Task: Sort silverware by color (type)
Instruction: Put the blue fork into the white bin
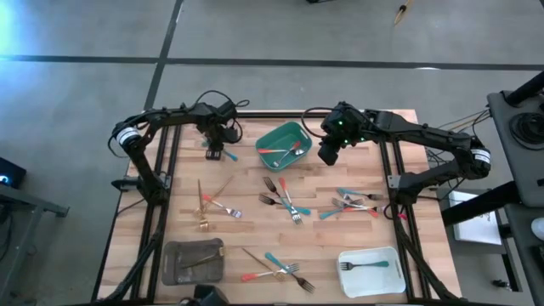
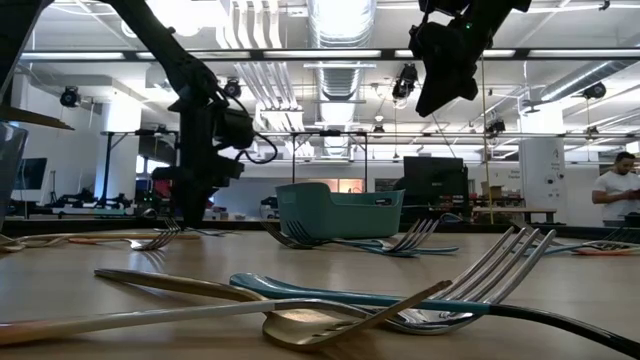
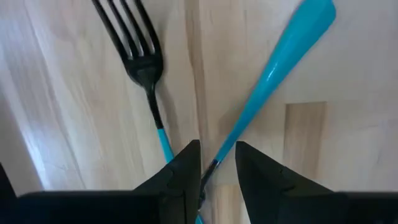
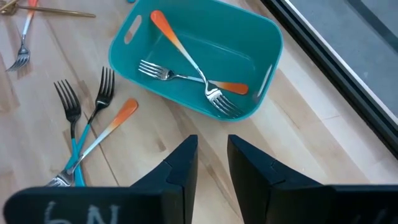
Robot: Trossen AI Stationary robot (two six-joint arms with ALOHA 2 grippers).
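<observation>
My left gripper (image 1: 212,153) points down at the table's far left and is part open around a teal-handled utensil (image 3: 283,59). A second teal-handled fork (image 3: 144,59) lies flat on the wood beside it, with its handle end running under one finger. My right gripper (image 4: 211,146) hangs nearly shut and empty high above the table, just right of the teal tray (image 1: 270,134). That tray holds two orange-handled forks (image 4: 186,65). More silverware lies loose across the table: gold pieces (image 1: 208,204), and mixed teal and orange forks (image 1: 285,200). My left gripper straddles the utensil with its two fingers at the thin neck (image 3: 213,164), where the teal handle ends. The fingers come from above, pointing down. The handle (image 3: 298,31) sticks out away from the fingers. The utensil's other end is hidden under the gripper.
A grey tray (image 1: 174,270) at the near left holds a gold utensil. A white tray (image 1: 371,255) at the near right holds a teal-handled fork. Loose forks lie at the right (image 1: 353,204) and near the front (image 1: 276,268). Bare wood lies between tray and piles.
</observation>
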